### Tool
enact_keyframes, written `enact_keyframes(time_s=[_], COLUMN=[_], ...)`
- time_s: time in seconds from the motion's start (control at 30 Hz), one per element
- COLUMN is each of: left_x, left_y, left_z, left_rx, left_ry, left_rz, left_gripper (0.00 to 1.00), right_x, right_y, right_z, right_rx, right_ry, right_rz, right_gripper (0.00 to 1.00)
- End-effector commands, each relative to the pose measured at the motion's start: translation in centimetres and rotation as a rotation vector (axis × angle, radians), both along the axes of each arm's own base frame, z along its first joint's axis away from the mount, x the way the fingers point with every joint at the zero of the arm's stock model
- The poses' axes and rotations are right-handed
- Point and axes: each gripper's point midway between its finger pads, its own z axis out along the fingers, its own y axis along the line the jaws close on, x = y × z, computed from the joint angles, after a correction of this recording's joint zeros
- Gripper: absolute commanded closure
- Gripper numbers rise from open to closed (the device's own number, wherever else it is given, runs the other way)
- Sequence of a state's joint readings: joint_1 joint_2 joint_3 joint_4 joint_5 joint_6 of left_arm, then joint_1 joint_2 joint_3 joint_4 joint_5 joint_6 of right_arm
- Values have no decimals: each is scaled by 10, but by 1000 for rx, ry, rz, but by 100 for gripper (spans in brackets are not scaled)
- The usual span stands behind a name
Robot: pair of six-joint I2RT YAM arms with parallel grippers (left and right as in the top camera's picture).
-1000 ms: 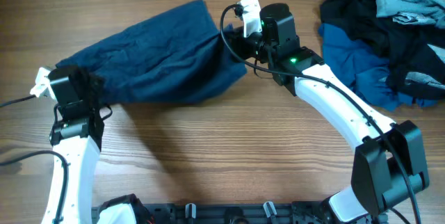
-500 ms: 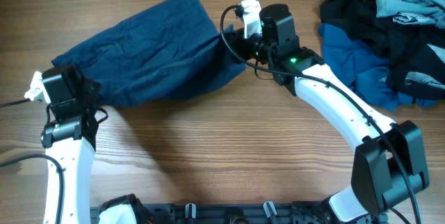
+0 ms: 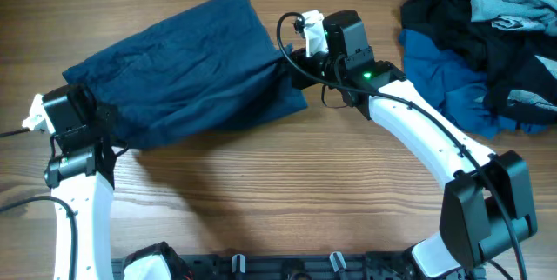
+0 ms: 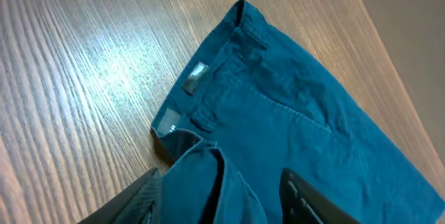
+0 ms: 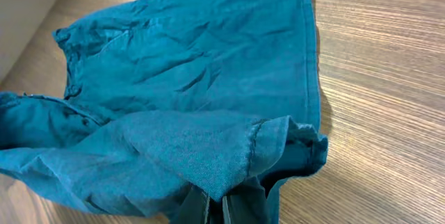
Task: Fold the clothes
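Dark blue trousers lie folded across the table's left half, waistband end at the left. In the left wrist view the trousers show their waistband and label, and a fold of the cloth lies loose between the spread fingers of my left gripper, which is open. From overhead the left gripper sits at the trousers' left end. My right gripper is at the right end, shut on the hem. In the right wrist view the right gripper pinches a bunched corner of the trousers.
A heap of other clothes, blue, black and grey, lies at the table's far right. Bare wooden tabletop stretches along the front between the two arms.
The left arm has drawn back to the left and toward the front, and its gripper has opened off the waistband. The trousers have shifted slightly left. The right gripper keeps its hold.
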State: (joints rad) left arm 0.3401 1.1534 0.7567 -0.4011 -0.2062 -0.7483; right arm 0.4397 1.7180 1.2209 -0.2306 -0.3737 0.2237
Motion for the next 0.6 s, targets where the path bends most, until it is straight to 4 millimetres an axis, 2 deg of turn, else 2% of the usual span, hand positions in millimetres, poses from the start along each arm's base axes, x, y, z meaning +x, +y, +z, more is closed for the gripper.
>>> enact_keyframes(time_s=[0.0, 0.07, 0.13, 0.2, 0.27, 0.37, 0.43, 0.57], left_x=[7, 3, -2, -4, -15, -31, -45, -54], left_y=[-8, -17, -29, -40, -44, -50, -59, -84], left_z=[8, 2, 7, 25, 45, 67, 64, 49], left_rx=[-32, -75, -111, -88, -45, -12, -35, -116], left_ry=[-26, -5, 1, 1, 7, 21, 69, 136], left_rz=[-48, -80, -127, -230, -275, -312, -347, -486], left_gripper=[45, 39, 34, 26, 16, 8, 5, 4], right_x=[2, 0, -1, -2, -3, -4, -5, -8], right_y=[5, 4, 4, 3, 3, 2, 2, 0], right_z=[3, 2, 0, -1, -2, -3, -4, -8], right_rx=[18, 13, 9, 6, 3, -3, -9, -19], right_ry=[12, 20, 27, 32, 37, 38, 43, 59], right_rz=[5, 6, 7, 7, 8, 12, 15, 18], right_gripper=[96, 96, 96, 96, 96, 96, 95, 96])
